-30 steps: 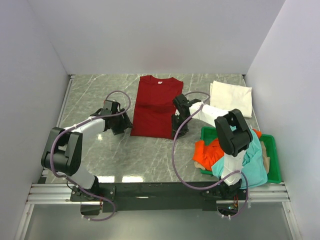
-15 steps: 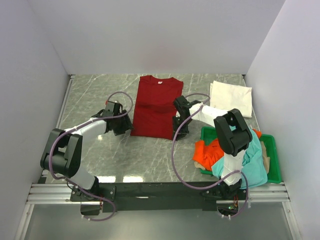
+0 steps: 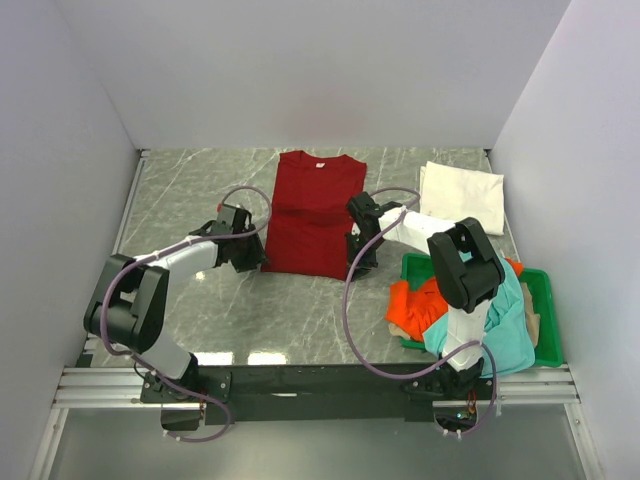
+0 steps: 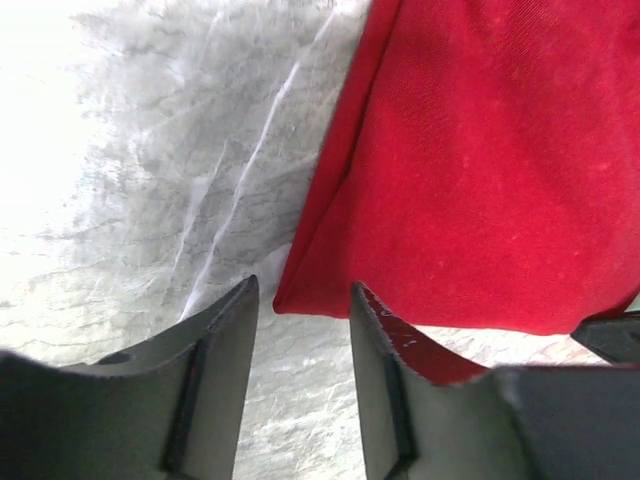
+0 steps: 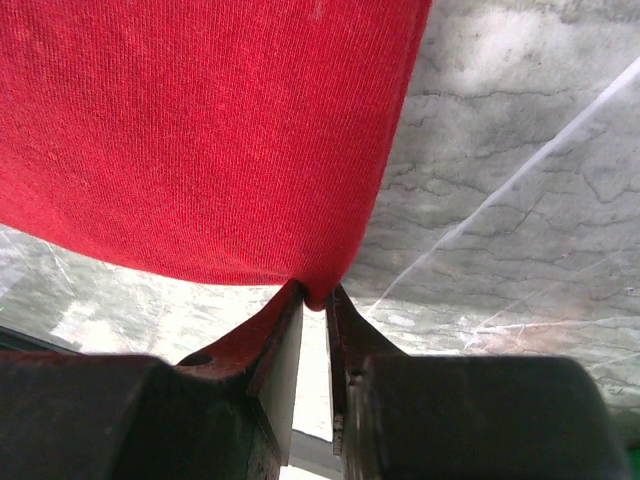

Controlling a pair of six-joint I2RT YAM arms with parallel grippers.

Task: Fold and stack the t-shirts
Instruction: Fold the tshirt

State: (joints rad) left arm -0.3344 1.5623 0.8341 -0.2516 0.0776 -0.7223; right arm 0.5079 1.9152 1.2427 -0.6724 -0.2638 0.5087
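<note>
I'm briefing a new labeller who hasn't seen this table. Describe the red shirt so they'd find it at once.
On the grey marble table, look to the middle, toward the back wall. There lies the red shirt. It alone is laid out full length: the white shirt sits folded at the back right, while the orange shirt and teal shirt are heaped over the green tray.

Bright, even light keeps the top view sharp. White glare patches lie on the surface (image 3: 300, 310), nearer the camera than the dark red t-shirt (image 3: 310, 215). In the left wrist view, the surface left of that shirt is blown out white and the left fingers (image 4: 215, 400) are blurred. The right fingers (image 5: 240, 400) look dark and soft-edged, while the shirt's weave beyond them is crisp.
</note>
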